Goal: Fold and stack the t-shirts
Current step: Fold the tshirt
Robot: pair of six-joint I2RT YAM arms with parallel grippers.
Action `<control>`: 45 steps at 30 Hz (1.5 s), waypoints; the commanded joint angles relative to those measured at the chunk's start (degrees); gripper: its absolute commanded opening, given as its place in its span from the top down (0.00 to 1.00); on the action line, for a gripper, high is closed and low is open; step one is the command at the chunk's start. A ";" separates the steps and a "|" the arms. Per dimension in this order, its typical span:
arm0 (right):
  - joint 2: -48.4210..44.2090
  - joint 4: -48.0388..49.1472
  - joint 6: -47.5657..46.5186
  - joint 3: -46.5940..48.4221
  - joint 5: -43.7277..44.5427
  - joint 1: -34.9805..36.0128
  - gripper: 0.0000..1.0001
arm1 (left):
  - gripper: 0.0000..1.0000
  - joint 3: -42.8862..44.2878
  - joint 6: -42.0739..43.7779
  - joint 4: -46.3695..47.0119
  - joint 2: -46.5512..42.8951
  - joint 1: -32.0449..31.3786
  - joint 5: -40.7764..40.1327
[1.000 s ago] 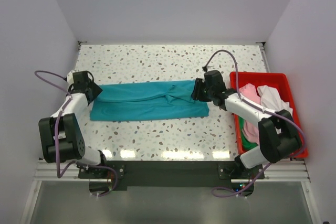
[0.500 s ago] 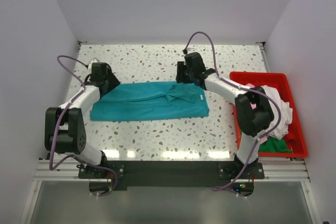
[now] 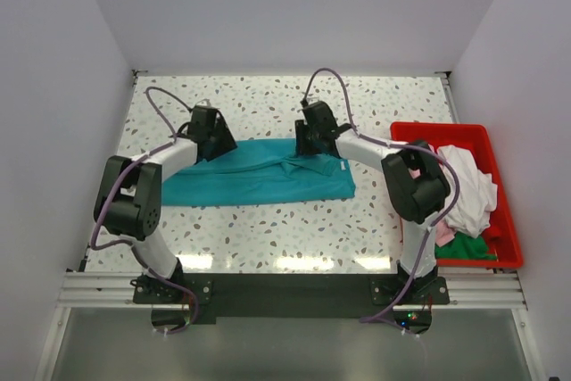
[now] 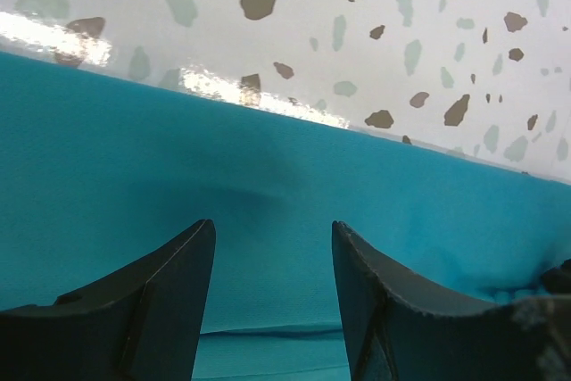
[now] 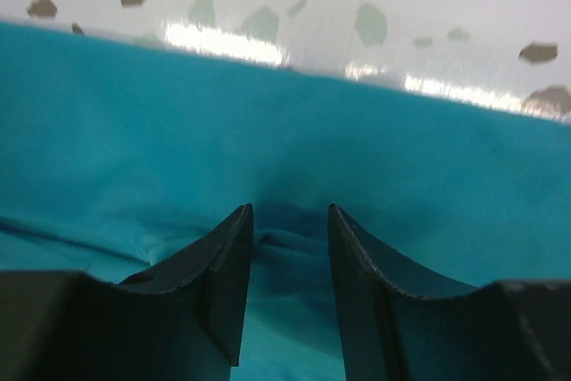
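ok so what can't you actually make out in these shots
Right wrist view: blurred, so whether the right gripper pinches the teal t-shirt is unclear.
Top view: the left gripper and right gripper fingertips are hidden under their wrists.
Top view: right arm covers part of the red bin, shirt count in it unclear.
Wrist views: the shirt runs off the frame sides.

my count: one teal shirt (image 3: 259, 180), one white shirt (image 3: 468, 186), one pink shirt (image 3: 442, 232), one green shirt (image 3: 464, 248), one red bin (image 3: 446, 128), and two claws, left gripper (image 4: 272, 231) and right gripper (image 5: 290, 213)
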 commanded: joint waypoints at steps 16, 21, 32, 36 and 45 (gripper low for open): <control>-17.47 5.29 4.92 -17.49 -3.50 6.42 0.60 | 0.40 9.98 4.72 11.89 6.29 -10.24 9.83; -18.61 5.56 5.09 -19.52 -3.85 6.86 0.60 | 0.40 10.78 6.21 15.94 8.22 -12.44 14.75; -26.95 2.59 5.88 -23.21 -1.67 7.74 0.60 | 0.43 14.03 11.75 16.74 11.74 -17.10 18.71; -29.42 -0.06 6.23 -22.34 4.92 7.47 0.60 | 0.46 11.75 13.77 16.12 10.78 -18.07 19.06; -23.36 -2.09 8.34 -19.61 5.99 3.88 0.61 | 0.55 4.80 15.53 16.56 7.17 -18.60 18.72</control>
